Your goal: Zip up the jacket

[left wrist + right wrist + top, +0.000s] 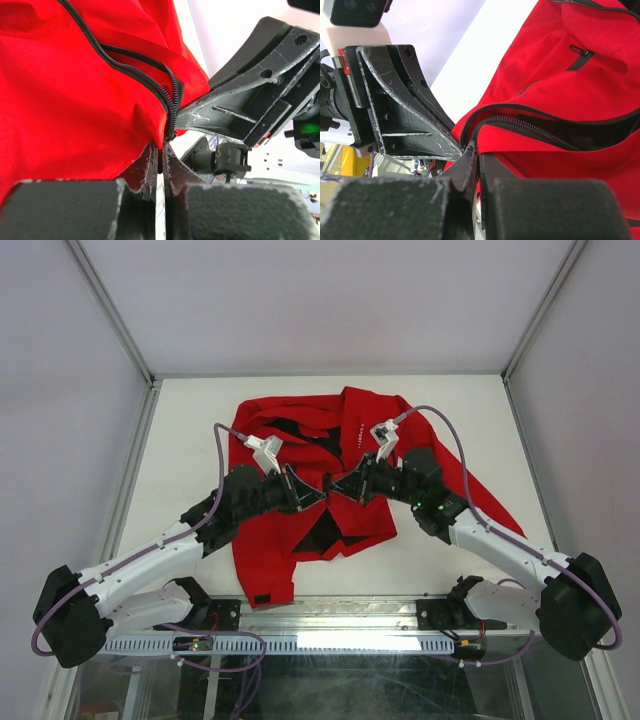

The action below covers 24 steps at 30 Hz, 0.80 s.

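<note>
- Where the jacket [262, 545] lies crumpled and unzipped on the desk [450, 570], its front opening faces up at mid-desk.
- My left tool [318, 496] is closed to a sliver, pinching the jacket's edge at the zipper [173, 100] teeth.
- My right tool [338, 487] is likewise closed, gripping the jacket where both zipper tracks converge.
- The two tools sit tip to tip, close together.
- The tracks gape apart beyond the grip.

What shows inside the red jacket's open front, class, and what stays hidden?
Black lining shows inside the jacket, between its unjoined zipper rows. Red fabric covers the rest of the inside, so it cannot be seen.
</note>
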{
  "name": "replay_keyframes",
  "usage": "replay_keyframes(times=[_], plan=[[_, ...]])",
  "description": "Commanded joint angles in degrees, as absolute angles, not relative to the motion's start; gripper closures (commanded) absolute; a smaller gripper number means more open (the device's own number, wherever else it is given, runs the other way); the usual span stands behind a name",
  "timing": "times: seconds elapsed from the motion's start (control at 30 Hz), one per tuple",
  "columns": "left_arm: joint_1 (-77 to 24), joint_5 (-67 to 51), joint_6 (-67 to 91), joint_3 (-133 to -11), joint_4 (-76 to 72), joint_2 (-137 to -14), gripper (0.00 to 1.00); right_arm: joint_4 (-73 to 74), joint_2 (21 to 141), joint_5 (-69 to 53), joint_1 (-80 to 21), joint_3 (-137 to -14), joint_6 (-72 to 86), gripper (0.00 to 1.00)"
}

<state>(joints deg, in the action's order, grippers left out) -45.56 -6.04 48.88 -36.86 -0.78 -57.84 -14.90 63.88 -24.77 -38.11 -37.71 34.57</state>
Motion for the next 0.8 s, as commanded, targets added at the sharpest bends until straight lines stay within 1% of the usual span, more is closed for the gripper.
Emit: replay_keyframes(times=[0.0, 0.13, 0.27, 0.4, 0.5, 0.63, 0.7, 0.77], plan=[[-44.4, -15.7, 45.9, -37.7, 6.5, -59.3, 1.00, -20.5, 63.2, -20.9, -35.5, -43.0, 34.0, 1.00], [-44.1, -19.6, 42.6, -39.5, 8.5, -61.1, 1.00, -20.9, 64.3, -20.2, -34.8, -42.7, 35.4, 1.00], [-43.0, -20.1, 42.0, -39.8, 10.3, -60.0, 1.00, -20.5, 64.4, -19.0, -34.7, -42.5, 35.4, 1.00], [-42.0, -18.1, 45.1, -37.7, 6.6, -56.5, 1.00, -21.7, 64.9, -22.5, -35.2, -41.6, 34.9, 1.00], [-42.0, -15.8, 48.1, -35.9, 1.0, -53.8, 0.99, -22.2, 65.2, -23.9, -36.8, -40.3, 34.6, 1.00], [-42.0, -12.3, 50.8, -34.0, -4.6, -50.4, 0.86, -23.3, 64.5, -24.0, -38.2, -38.4, 35.0, 1.00], [-42.0, -10.7, 51.5, -33.2, -6.3, -49.1, 0.77, -23.9, 64.3, -23.9, -38.6, -37.9, 35.5, 1.00], [-41.9, -9.4, 51.6, -32.5, -7.6, -48.1, 0.73, -24.1, 64.1, -23.8, -39.0, -38.0, 35.7, 1.00]])
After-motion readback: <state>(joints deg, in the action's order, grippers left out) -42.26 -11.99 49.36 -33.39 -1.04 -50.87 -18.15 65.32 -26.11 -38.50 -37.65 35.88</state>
